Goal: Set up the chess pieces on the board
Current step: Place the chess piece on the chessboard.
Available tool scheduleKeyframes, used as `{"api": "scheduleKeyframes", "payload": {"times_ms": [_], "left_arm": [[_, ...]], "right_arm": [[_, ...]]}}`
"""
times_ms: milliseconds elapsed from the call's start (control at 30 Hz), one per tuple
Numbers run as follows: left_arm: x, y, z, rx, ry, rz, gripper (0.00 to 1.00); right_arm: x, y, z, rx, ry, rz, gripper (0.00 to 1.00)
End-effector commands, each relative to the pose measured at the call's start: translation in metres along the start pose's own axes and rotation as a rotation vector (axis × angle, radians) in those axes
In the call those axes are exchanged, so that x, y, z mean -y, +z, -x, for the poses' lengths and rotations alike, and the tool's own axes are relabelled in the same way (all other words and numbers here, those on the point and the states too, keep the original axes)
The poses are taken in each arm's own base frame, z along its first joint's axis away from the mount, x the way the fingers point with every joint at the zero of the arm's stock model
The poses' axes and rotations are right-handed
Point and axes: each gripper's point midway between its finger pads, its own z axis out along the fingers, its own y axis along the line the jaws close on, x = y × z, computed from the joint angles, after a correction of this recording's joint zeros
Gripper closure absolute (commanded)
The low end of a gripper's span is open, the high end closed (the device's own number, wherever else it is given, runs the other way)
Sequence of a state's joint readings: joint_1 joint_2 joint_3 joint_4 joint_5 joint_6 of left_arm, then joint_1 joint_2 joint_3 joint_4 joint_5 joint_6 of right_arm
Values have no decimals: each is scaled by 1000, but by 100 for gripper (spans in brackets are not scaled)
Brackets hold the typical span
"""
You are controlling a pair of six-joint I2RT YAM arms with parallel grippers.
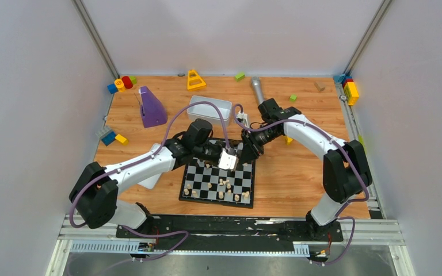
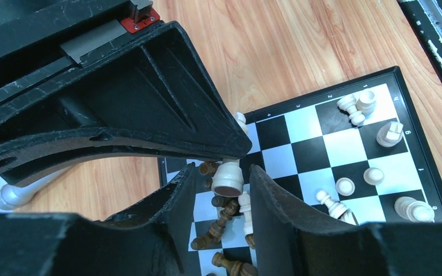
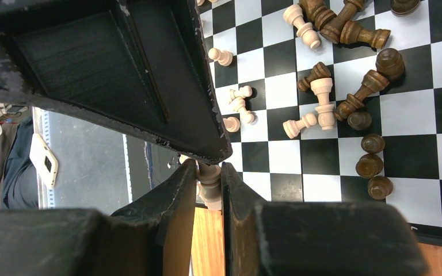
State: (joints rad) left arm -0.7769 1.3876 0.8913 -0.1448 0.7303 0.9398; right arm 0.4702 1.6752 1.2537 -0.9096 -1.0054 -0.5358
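Alignment is what your next squeeze turns on: the pale piece [image 2: 228, 179] sits squarely between the fingers of your left gripper [image 2: 223, 171] with a sliver of space on either side. The jaws stand about half spread and, as far as I can see, pinch nothing yet. The piece shows you its round brown base, so its long axis runs out ahead of the gripper, along the line of the fingers and not across them. Judging from that, a close would catch it across its width, and you should expect it to pass over from your right gripper, not come up off the board. Just behind it, toward your wrist, a heap of dark pieces [image 2: 221, 221] lies tumbled on the board [image 2: 345, 146]. A second pale piece [image 2: 245, 206] shows close to the inner face of the finger on the right of the left wrist view; that one lies on the board well below, out of reach. Your left arm is plainly there to take the piece over. Your right gripper [image 3: 208, 168] is narrow and already clamped on this same pale chessman [image 3: 209, 187], which it holds at the board's border with the table [image 3: 208, 253] showing beneath it. The rest of the scattered chessmen lie off to that gripper's side and ahead of it.
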Motion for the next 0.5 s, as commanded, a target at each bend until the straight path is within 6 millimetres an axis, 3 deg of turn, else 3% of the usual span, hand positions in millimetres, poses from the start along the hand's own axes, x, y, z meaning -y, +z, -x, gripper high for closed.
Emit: {"api": "scheduleKeyframes", "payload": {"times_ms": [0, 200, 267, 300, 367, 467], "left_arm": [[-11, 3, 13, 25, 20, 13, 56], [-7, 7, 7, 2, 3, -9, 69], [-6, 7, 4, -10, -9, -13, 79], [-6, 7, 2, -24, -26, -9, 89], [-10, 6, -2, -45, -67, 14, 99], [-21, 1, -2, -23, -127, 70, 100]], "right_arm": [[-6, -2, 18, 37, -52, 26, 98], [-7, -3, 20, 39, -53, 23, 98], [-6, -5, 21, 41, -54, 17, 98], [-6, -6, 22, 43, -52, 9, 97], [-4, -11, 24, 56, -44, -8, 90], [5, -35, 34, 138, -19, -55, 72]]}}
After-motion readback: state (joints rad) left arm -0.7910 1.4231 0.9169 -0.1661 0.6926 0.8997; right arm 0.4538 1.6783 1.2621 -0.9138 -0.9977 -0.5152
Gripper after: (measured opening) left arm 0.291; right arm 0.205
